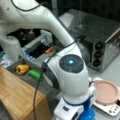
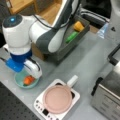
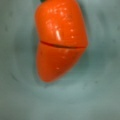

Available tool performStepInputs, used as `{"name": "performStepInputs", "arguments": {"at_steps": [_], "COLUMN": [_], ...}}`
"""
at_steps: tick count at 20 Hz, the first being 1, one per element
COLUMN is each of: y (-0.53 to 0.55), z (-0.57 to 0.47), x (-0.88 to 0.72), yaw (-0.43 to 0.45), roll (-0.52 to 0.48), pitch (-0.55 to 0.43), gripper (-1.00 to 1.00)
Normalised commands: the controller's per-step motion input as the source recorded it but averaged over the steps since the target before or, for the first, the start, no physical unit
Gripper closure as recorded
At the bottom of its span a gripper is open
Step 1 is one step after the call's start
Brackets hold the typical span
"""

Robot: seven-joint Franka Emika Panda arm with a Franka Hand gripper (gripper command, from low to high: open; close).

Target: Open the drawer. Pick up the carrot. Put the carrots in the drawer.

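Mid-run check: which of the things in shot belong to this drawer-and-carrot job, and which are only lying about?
Job:
- smooth orange tapered toy carrot, lying in the shallow teal bowl
- open dark-grey thick-walled drawer of the bamboo-topped cabinet
- gripper, down at the bowl over the carrot

Lying about:
- yellow pepper-like vegetable and green elongated vegetable, inside the drawer
- silver toaster oven
- pink round pan on the white cooker

Gripper (image 2: 32,75) fingertips hidden behind arm's white housing, lower left of frame. Carrot (image 3: 60,37) top cut off by wrist view's upper edge. Drawer (image 1: 37,82) partly hidden behind arm.
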Motion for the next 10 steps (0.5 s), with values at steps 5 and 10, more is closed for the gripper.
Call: {"name": "performStepInputs", "arguments": {"at_steps": [5,10], "y": [-0.12,-0.10], "z": [0.03,0.06], "x": [0.30,0.26], "yaw": [0.059,0.057], "roll": [0.027,0.013], "pitch": [0.074,0.085], "gripper": [-1.00,-1.00]}}
